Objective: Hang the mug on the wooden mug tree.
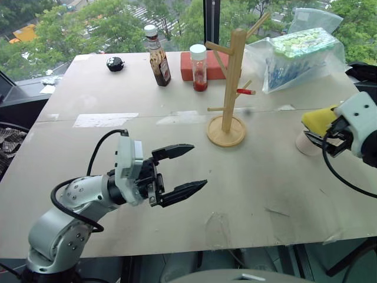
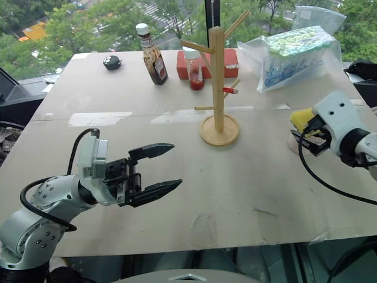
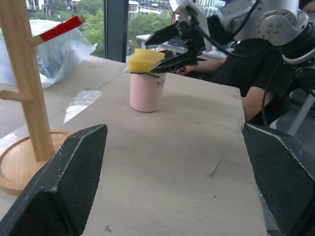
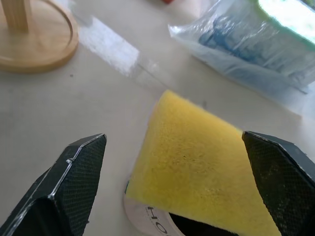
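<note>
The pale pink mug (image 3: 146, 92) stands upright near the table's right edge, with dark lettering on its side. A yellow sponge (image 3: 142, 60) lies tilted over its mouth. My right gripper (image 4: 173, 136) is open just above the mug, its wide jaws to either side of the sponge; I cannot tell whether a finger touches it. From the head, the sponge (image 1: 318, 119) and right gripper (image 1: 326, 138) hide most of the mug (image 1: 304, 145). The wooden mug tree (image 1: 234, 76), with a red-tipped peg (image 1: 245, 91), stands mid-table with bare pegs. My left gripper (image 1: 197, 167) hovers open and empty at the front left, pointing towards the mug.
Behind the tree stand a brown sauce bottle (image 1: 158, 59), a white-capped jar (image 1: 199, 68) and a red block (image 1: 213, 63). A small black object (image 1: 115, 63) lies far left. A clear bag (image 1: 300, 56) of blue-green items sits at the back right. A dark-clothed person (image 3: 256, 73) is beyond the mug.
</note>
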Tool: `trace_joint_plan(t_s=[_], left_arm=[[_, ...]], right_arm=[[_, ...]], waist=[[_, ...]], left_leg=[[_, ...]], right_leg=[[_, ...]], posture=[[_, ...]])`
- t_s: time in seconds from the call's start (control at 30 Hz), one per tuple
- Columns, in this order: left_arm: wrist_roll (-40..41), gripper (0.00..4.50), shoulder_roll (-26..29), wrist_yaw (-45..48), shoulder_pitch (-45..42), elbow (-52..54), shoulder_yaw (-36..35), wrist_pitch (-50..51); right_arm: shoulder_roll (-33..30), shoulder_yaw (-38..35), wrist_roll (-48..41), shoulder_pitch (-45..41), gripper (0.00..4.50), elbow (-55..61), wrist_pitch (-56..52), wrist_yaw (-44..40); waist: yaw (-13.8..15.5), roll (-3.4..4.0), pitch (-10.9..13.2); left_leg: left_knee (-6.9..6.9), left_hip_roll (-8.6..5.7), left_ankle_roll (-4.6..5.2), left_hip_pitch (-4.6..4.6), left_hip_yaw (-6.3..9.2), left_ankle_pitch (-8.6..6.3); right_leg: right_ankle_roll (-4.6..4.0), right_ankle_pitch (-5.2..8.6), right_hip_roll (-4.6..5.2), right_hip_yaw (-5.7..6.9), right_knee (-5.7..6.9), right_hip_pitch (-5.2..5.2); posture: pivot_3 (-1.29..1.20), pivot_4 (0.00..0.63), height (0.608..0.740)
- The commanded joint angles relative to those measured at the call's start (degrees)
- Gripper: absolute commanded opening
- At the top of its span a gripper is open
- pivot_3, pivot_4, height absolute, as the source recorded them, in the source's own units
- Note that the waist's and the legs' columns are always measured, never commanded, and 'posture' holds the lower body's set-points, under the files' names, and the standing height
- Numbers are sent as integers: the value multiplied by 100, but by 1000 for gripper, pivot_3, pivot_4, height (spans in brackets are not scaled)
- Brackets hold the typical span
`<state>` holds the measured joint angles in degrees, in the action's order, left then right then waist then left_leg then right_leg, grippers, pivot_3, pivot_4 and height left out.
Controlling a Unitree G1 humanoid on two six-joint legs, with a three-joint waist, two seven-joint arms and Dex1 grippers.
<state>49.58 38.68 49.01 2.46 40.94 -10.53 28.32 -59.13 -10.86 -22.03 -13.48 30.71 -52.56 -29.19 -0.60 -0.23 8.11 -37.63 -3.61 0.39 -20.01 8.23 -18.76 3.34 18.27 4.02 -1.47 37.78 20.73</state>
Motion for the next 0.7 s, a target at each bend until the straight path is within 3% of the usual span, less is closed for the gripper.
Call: trace_joint_plan(t_s=[0.03, 0.13, 0.23, 0.37, 0.6, 0.7], left_arm=[[-70, 4472, -46, -91, 96, 214, -4, -165], [-115, 4500, -65, -101, 341, 346, -81, -263], [-166, 4500, -78, -87, 573, 452, -125, -385], [-213, 4500, -82, -76, 761, 534, -125, -507], [-317, 4500, -55, 238, 419, -60, 23, -651], [-371, 4500, -83, 441, 277, -315, 103, -727]], right_arm=[[64, 346, 350, -345, 4483, -346, -139, 197], [67, 465, 529, -412, 3378, -464, -40, 159], [84, 426, 643, -421, 1729, -435, 75, 100], [62, 163, 602, -346, 51, -235, 164, -60], [446, -1421, -312, -565, 51, 210, -853, -171], [257, -2177, -258, -412, 51, 149, -1088, -170]], waist=[[-4, 0, 0], [-8, 0, 0], [-2, 0, 0], [1, 0, 0], [4, 3, 2], [9, 2, 2]], left_leg=[[0, 0, 0, -1, 0, 0], [0, 0, 0, -2, -2, 0], [0, 0, 0, -2, -1, 0], [-1, 0, 0, -2, 0, 0], [-4, 0, 0, -6, 1, 0], [-11, -2, 1, -10, 3, 0]], right_leg=[[0, 0, 0, -1, 0, 1], [0, 0, 0, -2, 0, 3], [0, 0, 1, -1, -1, 3], [0, 0, 1, -2, 1, 3], [0, 0, 0, 2, 5, 4], [0, 0, 1, 5, 4, 4]], posture=[[0, 150, 740], [0, 150, 740], [0, 150, 740], [0, 150, 740], [0, 150, 740], [0, 150, 740]])
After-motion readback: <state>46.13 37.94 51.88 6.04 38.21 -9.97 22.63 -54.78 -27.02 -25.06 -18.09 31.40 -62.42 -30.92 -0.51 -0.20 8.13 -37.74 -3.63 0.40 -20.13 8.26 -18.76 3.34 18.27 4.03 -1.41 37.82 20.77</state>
